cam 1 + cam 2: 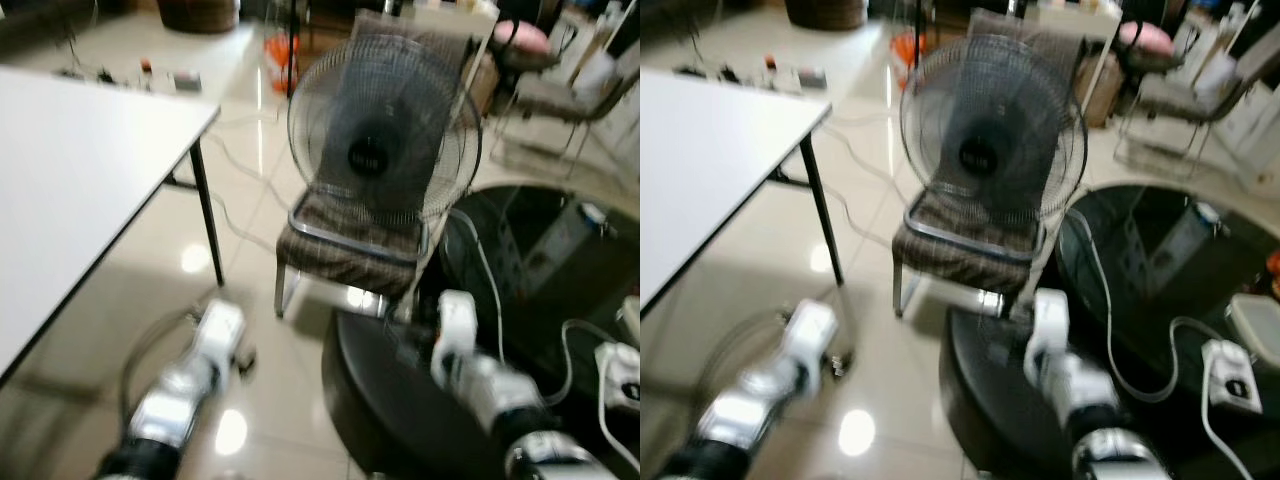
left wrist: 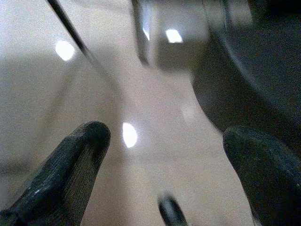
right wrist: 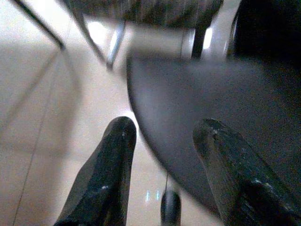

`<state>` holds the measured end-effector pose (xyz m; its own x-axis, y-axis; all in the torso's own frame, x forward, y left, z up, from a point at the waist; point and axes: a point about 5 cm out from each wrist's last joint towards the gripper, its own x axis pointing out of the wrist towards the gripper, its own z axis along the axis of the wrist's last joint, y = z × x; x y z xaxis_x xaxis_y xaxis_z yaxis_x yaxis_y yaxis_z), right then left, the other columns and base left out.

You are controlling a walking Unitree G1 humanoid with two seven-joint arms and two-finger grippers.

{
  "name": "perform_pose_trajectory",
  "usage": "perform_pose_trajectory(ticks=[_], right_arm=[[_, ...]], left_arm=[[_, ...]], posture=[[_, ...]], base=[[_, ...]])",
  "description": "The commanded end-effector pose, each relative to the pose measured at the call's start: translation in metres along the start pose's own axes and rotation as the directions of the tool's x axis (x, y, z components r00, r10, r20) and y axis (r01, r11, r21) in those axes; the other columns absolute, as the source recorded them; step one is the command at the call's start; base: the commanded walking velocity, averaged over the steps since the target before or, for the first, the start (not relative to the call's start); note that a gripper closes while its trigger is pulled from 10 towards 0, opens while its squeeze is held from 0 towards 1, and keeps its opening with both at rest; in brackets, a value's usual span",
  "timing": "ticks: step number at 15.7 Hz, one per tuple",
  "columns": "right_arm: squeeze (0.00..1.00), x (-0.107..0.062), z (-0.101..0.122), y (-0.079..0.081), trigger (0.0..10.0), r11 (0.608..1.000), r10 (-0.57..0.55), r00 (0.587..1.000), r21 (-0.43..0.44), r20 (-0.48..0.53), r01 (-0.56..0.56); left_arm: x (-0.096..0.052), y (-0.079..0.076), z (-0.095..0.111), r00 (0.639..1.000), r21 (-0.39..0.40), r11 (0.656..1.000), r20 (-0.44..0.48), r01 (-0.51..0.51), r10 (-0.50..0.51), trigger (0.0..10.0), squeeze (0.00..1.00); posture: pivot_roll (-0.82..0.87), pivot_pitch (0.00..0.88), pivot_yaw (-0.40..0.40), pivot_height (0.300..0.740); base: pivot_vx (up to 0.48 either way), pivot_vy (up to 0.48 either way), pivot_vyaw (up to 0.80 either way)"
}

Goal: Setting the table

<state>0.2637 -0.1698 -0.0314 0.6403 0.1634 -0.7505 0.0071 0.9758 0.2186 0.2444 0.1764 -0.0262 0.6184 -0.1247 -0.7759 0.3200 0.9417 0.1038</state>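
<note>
A white table (image 1: 80, 170) with thin black legs stands at my left; a few small items (image 1: 165, 76) lie on the floor beyond it, too blurred to name. Both silver arms reach forward and low. The left arm (image 1: 190, 375) hangs over the tiled floor beside the table. Seen from its wrist, the left gripper (image 2: 167, 141) is open wide with nothing between its fingers. The right arm (image 1: 470, 365) is above a black stool in front of a black round table (image 1: 380, 400). My right gripper (image 3: 165, 129) is open and empty too.
A standing fan (image 1: 385, 130) rests on a striped chair (image 1: 345, 250) straight ahead. White cables and a power strip (image 1: 625, 370) lie on the black table at the right. More chairs (image 1: 560, 90) stand at the back right. Everything is blurred.
</note>
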Motion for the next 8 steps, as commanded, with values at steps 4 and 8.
perform_pose_trajectory(ticks=[4, 8], right_arm=[[0.0, -0.002, -0.052, -0.009, 10.0, 0.989, -0.063, 0.979, 0.118, -0.195, 0.087], [0.0, -0.003, -0.073, 0.001, 10.0, 0.986, -0.022, 0.968, 0.156, -0.249, 0.063]], left_arm=[[0.011, -0.021, -0.03, 0.986, 0.033, 0.996, -0.148, 0.086, -0.08, 10.0, 0.0], [0.016, -0.027, -0.035, 0.984, 0.02, 0.996, -0.152, 0.092, -0.088, 10.0, 0.0]], posture=[[0.02, 0.036, -0.06, 0.74], [0.0, 0.04, -0.011, 0.74]], base=[[0.0, 0.0, 0.0], [0.0, 0.0, 0.0]])
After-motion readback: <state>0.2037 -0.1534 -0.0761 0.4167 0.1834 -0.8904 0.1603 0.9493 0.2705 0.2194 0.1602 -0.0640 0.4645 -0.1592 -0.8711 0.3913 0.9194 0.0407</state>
